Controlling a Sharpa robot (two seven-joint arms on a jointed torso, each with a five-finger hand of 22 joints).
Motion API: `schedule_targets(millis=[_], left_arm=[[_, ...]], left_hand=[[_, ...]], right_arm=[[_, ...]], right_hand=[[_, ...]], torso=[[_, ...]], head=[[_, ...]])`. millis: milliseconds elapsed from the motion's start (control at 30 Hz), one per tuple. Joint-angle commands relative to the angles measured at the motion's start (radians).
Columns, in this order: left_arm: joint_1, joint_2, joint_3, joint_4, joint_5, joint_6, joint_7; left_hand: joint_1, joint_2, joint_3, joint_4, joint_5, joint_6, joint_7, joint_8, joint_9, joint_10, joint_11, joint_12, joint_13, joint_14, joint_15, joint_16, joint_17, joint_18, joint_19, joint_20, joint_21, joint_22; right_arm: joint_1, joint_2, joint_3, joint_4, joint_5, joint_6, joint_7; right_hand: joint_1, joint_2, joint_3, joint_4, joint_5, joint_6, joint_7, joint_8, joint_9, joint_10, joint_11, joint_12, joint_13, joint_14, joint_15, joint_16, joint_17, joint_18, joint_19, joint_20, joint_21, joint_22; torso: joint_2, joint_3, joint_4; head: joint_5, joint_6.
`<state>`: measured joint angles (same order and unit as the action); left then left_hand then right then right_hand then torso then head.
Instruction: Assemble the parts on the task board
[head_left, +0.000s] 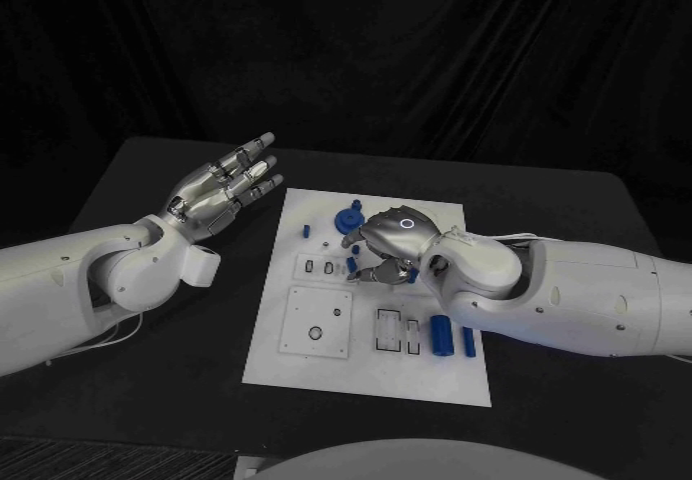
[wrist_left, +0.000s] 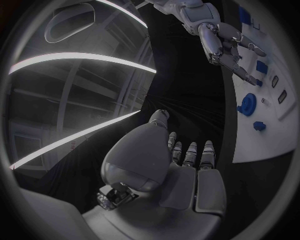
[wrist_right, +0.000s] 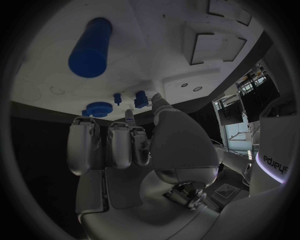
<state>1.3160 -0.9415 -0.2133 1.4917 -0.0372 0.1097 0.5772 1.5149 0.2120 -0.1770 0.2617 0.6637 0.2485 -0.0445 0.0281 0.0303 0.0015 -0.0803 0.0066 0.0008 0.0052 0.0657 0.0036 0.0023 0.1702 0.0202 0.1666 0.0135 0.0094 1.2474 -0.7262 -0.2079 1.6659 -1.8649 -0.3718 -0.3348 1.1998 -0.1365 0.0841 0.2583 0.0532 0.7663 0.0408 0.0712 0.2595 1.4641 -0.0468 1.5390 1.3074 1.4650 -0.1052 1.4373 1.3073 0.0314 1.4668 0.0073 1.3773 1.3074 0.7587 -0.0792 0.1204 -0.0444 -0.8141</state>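
While splayed, left robot hand (head_left: 216, 190) empty.

Place: a robotics lab or test cell.
Backdrop: black cloth curtain (head_left: 433, 70) hanging behind the far edge of the matte black table (head_left: 159, 350).
Fixture: flat white plastic task board (head_left: 378, 372) with cut-out slots, mid-table.
Ceiling: long strip lights (wrist_left: 81, 59).

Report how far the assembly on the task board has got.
Little looks done: on the task board, blue cylinders still lie loose and a blue gear sits at the far end. The right robot hand is over the board's middle by a small blue part; a grip cannot be confirmed. The left robot hand hovers open, off the board.
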Motion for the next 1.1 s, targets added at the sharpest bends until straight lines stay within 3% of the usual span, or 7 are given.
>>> schedule_targets(millis=[33, 67, 200, 333, 400, 900, 1100], left_arm=[[-0.002, -0.002, 0.001, 0.003, -0.002, -0.016, 0.029], [-0.002, -0.002, 0.001, 0.004, -0.002, -0.024, 0.036], [-0.002, -0.012, 0.001, 0.012, -0.016, -0.051, 0.054], [-0.002, -0.028, 0.001, 0.019, -0.133, -0.143, 0.085], [-0.002, -0.031, 0.001, 0.02, -0.164, -0.171, 0.092], [0.014, -0.067, 0.002, 0.087, -0.294, -0.423, 0.058], [0.02, -0.08, 0.002, 0.104, -0.568, -0.569, -0.04]], left_hand=[[-0.038, -0.011, -0.019, 0.026, -0.104, 0.008, 0.002, 0.006, 0.003, -0.002, -0.002, -0.007, -0.001, -0.005, -0.018, -0.004, -0.002, 0.009, -0.002, 0.001, 0.002, -0.001], [-0.106, -0.03, -0.068, 0.03, -0.318, 0.014, 0.001, 0.007, 0.004, -0.001, 0.002, -0.006, -0.001, -0.005, -0.03, -0.004, -0.002, 0.009, -0.001, -0.002, 0.002, 0.0], [-0.244, -0.111, -0.115, 0.038, -0.581, 0.02, 0.013, 0.006, 0.003, 0.038, 0.015, 0.006, 0.01, -0.002, -0.034, -0.002, -0.001, 0.01, 0.003, -0.005, 0.005, 0.002], [-0.335, -0.34, 0.033, 0.038, -0.582, 0.025, 0.01, 0.009, 0.005, 0.138, 0.083, 0.085, 0.041, 0.032, -0.043, 0.014, 0.014, 0.012, 0.022, 0.001, 0.018, 0.008], [-0.331, -0.385, 0.01, 0.039, -0.562, 0.045, 0.013, 0.013, 0.008, 0.197, 0.099, 0.133, 0.058, 0.083, -0.033, 0.037, 0.031, 0.014, 0.064, 0.006, 0.045, 0.022], [-0.268, -0.249, 0.071, 0.031, -0.436, 0.149, 0.038, 0.018, 0.015, 0.351, 0.194, 0.519, 0.132, 0.529, 0.057, 0.167, 0.206, 0.012, 0.448, 0.077, 0.25, 0.102], [-0.225, -0.26, 0.061, 0.029, -0.424, 0.298, 0.084, 0.039, 0.03, 0.536, 0.227, 0.799, 0.244, 0.854, 0.069, 0.394, 0.329, 0.012, 0.702, 0.08, 0.399, 0.158]], right_arm=[[0.013, -0.026, 0.001, 0.03, -0.008, -0.157, 0.037], [0.022, -0.039, 0.001, 0.043, -0.008, -0.186, 0.045], [0.065, -0.093, 0.001, 0.09, -0.008, -0.282, 0.076], [0.126, -0.166, 0.001, 0.138, -0.008, -0.393, 0.125], [0.142, -0.184, 0.001, 0.146, -0.008, -0.418, 0.137], [0.22, -0.262, 0.0, 0.105, -0.008, -0.383, 0.197], [0.221, -0.265, 0.0, 0.084, -0.008, -0.344, 0.194]], right_hand=[[-0.024, -0.019, -0.014, 0.033, -0.004, 0.001, 0.007, 0.005, -0.004, 0.078, 0.002, -0.007, 0.218, 0.07, 0.001, 0.003, 0.061, 0.014, 0.028, 0.0, -0.005, 0.202], [-0.042, -0.016, -0.029, 0.035, -0.004, 0.001, 0.009, 0.005, -0.007, 0.077, 0.003, -0.008, 0.217, 0.069, 0.002, 0.003, 0.061, 0.014, 0.028, 0.0, -0.005, 0.202], [-0.08, 0.004, -0.06, 0.036, -0.005, 0.012, 0.017, 0.011, -0.011, 0.086, 0.009, 0.003, 0.23, 0.071, 0.006, 0.009, 0.069, 0.012, 0.032, 0.003, 0.002, 0.205], [-0.104, 0.011, -0.077, 0.036, -0.004, 0.053, 0.023, 0.033, -0.007, 0.106, 0.014, 0.031, 0.262, 0.075, 0.01, 0.023, 0.088, 0.008, 0.039, 0.007, 0.02, 0.211], [-0.105, 0.01, -0.078, 0.036, -0.004, 0.061, 0.022, 0.037, -0.006, 0.107, 0.014, 0.032, 0.263, 0.076, 0.01, 0.027, 0.094, 0.006, 0.042, 0.008, 0.027, 0.213], [-0.098, 0.033, -0.069, 0.033, -0.001, 0.072, 0.02, 0.041, -0.006, 0.104, 0.013, 0.029, 0.26, 0.072, 0.011, 0.016, 0.076, 0.009, 0.037, 0.009, 0.015, 0.21], [-0.039, 0.067, -0.048, 0.027, 0.04, 0.084, 0.02, 0.046, -0.008, 0.107, 0.014, 0.032, 0.263, 0.072, 0.012, 0.018, 0.077, 0.009, 0.038, 0.011, 0.016, 0.21]], torso=[[0.0, 0.0003, 0.0001], [0.0, 0.0001, 0.0001], [0.0, 0.0012, 0.0002], [-0.001, 0.0022, 0.0001], [-0.001, 0.0023, -0.0003], [0.001, 0.021, 0.0046], [0.002, 0.0343, 0.0001]], head=[[0.004, 0.009], [0.008, 0.017], [0.017, 0.03], [0.037, 0.063], [0.04, 0.067], [0.034, 0.108], [0.04, 0.111]])
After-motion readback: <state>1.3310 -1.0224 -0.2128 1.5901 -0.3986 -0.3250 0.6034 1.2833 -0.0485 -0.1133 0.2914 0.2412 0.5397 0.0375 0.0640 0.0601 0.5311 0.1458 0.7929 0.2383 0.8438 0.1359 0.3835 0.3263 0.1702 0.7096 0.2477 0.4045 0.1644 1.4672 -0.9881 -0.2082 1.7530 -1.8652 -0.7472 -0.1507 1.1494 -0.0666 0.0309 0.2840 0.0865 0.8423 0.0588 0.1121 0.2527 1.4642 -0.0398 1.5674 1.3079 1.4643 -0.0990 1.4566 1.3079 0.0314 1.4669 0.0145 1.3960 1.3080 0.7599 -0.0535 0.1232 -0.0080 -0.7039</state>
